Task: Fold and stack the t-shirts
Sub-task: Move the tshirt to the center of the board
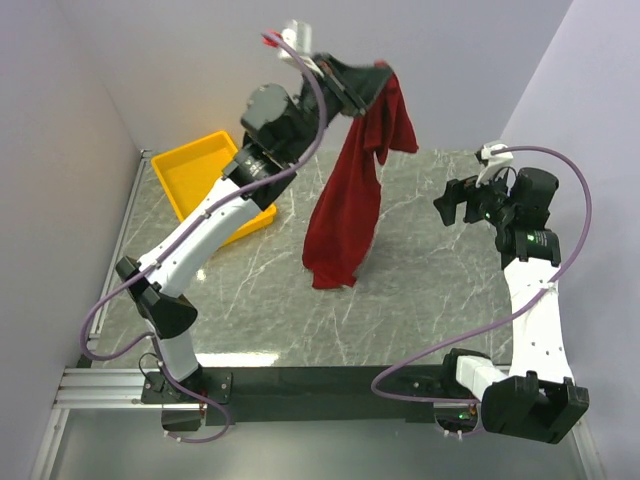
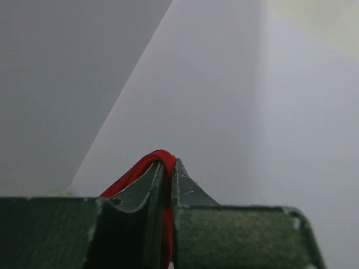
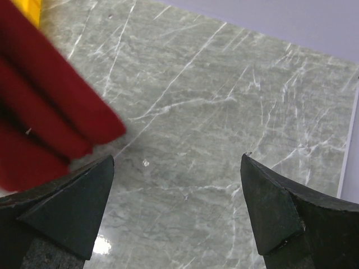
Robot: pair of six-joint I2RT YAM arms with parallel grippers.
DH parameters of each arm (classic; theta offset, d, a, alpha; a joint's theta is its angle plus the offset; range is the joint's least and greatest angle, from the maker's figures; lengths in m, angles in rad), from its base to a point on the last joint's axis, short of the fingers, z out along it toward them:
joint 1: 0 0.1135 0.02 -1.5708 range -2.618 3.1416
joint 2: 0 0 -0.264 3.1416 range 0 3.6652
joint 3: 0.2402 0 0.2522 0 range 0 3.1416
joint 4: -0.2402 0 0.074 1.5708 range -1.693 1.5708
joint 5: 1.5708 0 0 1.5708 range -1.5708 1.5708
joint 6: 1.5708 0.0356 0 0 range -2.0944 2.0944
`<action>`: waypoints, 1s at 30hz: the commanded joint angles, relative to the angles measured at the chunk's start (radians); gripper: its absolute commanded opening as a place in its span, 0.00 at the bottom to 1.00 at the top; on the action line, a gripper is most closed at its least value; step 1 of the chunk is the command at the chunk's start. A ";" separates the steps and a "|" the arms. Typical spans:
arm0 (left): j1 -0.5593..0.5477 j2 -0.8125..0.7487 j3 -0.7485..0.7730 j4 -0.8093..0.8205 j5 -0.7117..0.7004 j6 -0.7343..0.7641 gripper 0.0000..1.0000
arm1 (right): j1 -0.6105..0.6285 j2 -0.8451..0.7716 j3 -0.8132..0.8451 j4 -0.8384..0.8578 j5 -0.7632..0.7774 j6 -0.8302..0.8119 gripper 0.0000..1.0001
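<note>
A dark red t-shirt (image 1: 350,200) hangs in a long bunch from my left gripper (image 1: 372,72), which is raised high over the back of the table. The shirt's lower end hangs clear above the marble top. In the left wrist view the left gripper (image 2: 169,162) is shut on a fold of the red t-shirt (image 2: 137,171) that curls over one fingertip. My right gripper (image 1: 455,205) hovers to the right of the hanging shirt, apart from it. Its jaws stand wide open with nothing between them (image 3: 176,162), and the t-shirt (image 3: 45,112) shows blurred at the upper left of that view.
A yellow bin (image 1: 195,165) sits at the back left of the grey marble table (image 1: 430,290), partly behind the left arm. Walls close in on the left, back and right.
</note>
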 commanded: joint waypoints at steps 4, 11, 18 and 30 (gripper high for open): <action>-0.020 -0.164 -0.232 -0.105 0.085 0.027 0.34 | -0.012 -0.021 -0.030 0.042 -0.004 -0.016 1.00; -0.021 -0.397 -0.569 -0.196 -0.043 0.179 0.77 | -0.012 -0.008 -0.047 0.040 -0.027 -0.031 1.00; -0.018 -0.492 -0.724 -0.317 -0.354 0.251 0.91 | -0.012 0.022 -0.051 0.004 -0.107 -0.065 0.99; 0.167 -0.499 -0.850 -0.380 -0.315 0.095 0.93 | 0.037 0.104 -0.027 -0.065 -0.220 -0.076 0.96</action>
